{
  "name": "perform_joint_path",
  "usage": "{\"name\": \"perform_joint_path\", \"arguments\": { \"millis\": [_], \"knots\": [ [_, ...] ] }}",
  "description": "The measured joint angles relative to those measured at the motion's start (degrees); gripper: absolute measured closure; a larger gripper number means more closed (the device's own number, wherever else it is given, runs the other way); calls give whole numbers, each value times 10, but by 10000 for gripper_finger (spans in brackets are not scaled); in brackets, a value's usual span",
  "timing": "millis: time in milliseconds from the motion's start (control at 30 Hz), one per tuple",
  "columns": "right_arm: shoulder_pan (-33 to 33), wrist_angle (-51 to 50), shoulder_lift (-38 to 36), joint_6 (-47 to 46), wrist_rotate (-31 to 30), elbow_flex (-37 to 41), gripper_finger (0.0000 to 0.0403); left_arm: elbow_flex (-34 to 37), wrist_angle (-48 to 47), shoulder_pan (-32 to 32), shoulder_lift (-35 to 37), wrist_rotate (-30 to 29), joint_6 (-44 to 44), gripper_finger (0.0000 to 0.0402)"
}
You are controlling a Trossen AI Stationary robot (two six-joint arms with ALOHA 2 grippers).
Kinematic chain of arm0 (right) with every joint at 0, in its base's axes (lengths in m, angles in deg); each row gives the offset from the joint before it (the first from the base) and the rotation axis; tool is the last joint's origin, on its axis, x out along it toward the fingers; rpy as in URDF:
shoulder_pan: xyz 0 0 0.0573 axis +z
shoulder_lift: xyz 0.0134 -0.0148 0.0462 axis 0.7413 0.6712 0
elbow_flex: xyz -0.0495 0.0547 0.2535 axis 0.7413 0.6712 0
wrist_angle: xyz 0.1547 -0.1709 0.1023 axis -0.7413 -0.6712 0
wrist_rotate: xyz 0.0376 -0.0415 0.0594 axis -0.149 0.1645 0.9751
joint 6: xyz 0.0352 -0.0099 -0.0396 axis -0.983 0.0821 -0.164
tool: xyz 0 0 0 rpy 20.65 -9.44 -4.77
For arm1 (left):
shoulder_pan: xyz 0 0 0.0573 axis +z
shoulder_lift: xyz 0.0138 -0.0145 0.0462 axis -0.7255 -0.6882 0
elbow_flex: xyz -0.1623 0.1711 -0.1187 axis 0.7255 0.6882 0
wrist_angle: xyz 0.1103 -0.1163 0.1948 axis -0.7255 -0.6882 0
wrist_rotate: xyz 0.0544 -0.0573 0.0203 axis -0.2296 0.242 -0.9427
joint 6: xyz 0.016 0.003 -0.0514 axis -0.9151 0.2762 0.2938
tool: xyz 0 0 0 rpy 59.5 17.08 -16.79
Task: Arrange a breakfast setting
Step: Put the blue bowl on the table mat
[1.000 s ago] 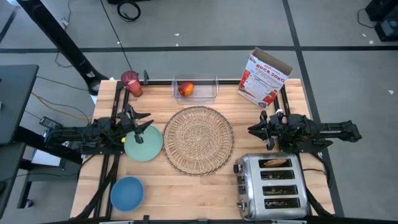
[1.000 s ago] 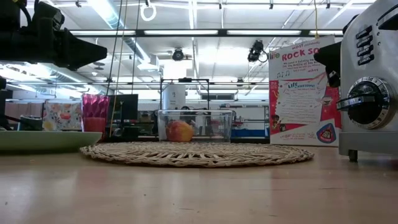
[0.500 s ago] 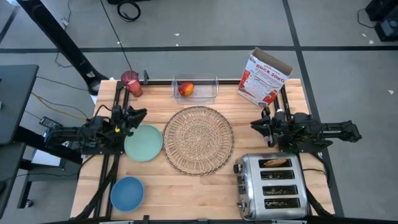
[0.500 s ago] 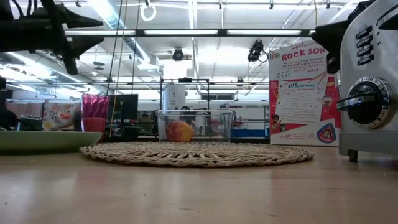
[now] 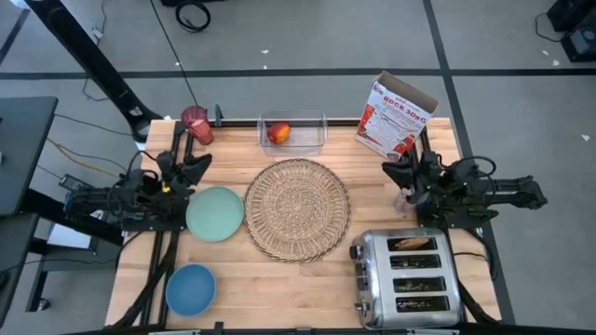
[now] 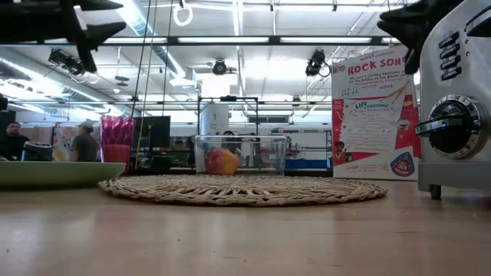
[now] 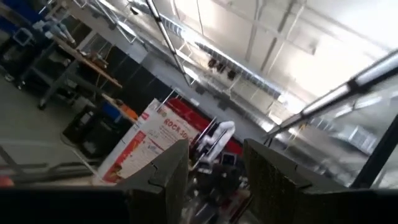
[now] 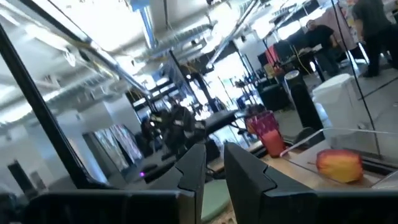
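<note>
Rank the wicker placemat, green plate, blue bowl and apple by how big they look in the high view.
1. Wicker placemat, clearly largest.
2. Green plate.
3. Blue bowl, slightly smaller than the plate.
4. Apple, smallest, inside the clear tub.

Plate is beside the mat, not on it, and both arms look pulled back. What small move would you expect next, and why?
Probably the left gripper coming down to the mint-green plate to grasp its rim. The plate lies on the table just left of the wicker placemat, which is bare, and that gripper, jaws open and empty, is the nearer one. The right gripper holds nothing.
</note>
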Motion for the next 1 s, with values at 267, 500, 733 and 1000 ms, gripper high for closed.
{"name": "perform_joint_path", "arguments": {
  "millis": [267, 500, 733, 1000],
  "knots": [
    [26, -51, 172, 72, 27, -155, 337, -134, -58, 0, -124, 48, -9, 241],
    [59, -79, 321, 168, 24, -310, 338, -326, -271, -1, -250, 79, 10, 249],
    [70, -71, 397, 85, 57, -388, 338, -509, -515, -35, -375, 181, 126, 281],
    [69, -60, 431, 13, 12, -396, 338, -575, -636, -205, -469, 270, 362, 306]
  ]
}}
